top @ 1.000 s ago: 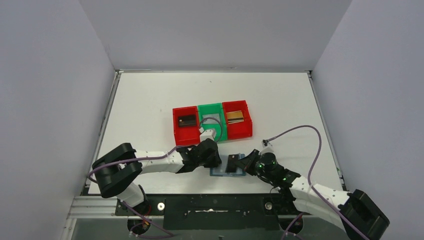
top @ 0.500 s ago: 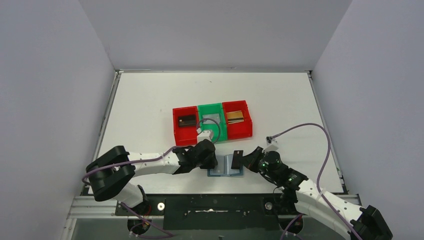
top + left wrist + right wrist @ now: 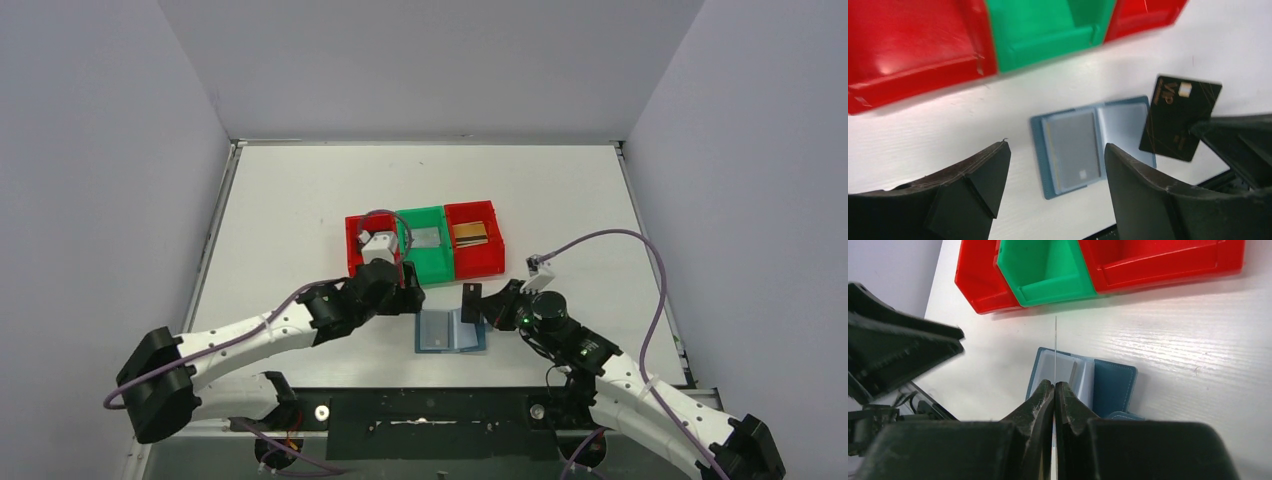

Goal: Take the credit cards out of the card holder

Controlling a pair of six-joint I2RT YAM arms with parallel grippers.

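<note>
left hand [image 3: 1057, 155]: fingers [image 3: 975, 182] spread wide, nothing btwn them. It hangs low over the bench [image 3: 300, 200], just near of the red bin on the left [image 3: 358, 262] and to the left of the card holder [image 3: 450, 332].
right hand [image 3: 1054, 387]: pinched tight on the black card [image 3: 1180, 117]. It holds the card by its right long edge. This hand sits just right of the card holder.
black card: up off the bench, tipped a bit, by the far right corner of the card holder. From the right wrist cam you see only its thin edge, sticking straight out past the fingertips.
card holder: teal-blue, lies open and flat on the bench, close to the near edge, btwn the 2 hands. Light blue pockets face up.
grey card [image 3: 1074, 150]: tucked in the left page of the card holder, lying flat.
bins: 3 in a row, side by side, mid bench, just far of the card holder. Order from left: red, green, red.
green bin [image 3: 437, 262]: a flat grey thing lies in it. Too small to tell more.
red bin on the right [image 3: 480, 262]: the gold-brown card [image 3: 470, 233] lies inside.
red bin on the left: the left arm's wrist covers most of the inside, so can't tell what's in there.
</note>
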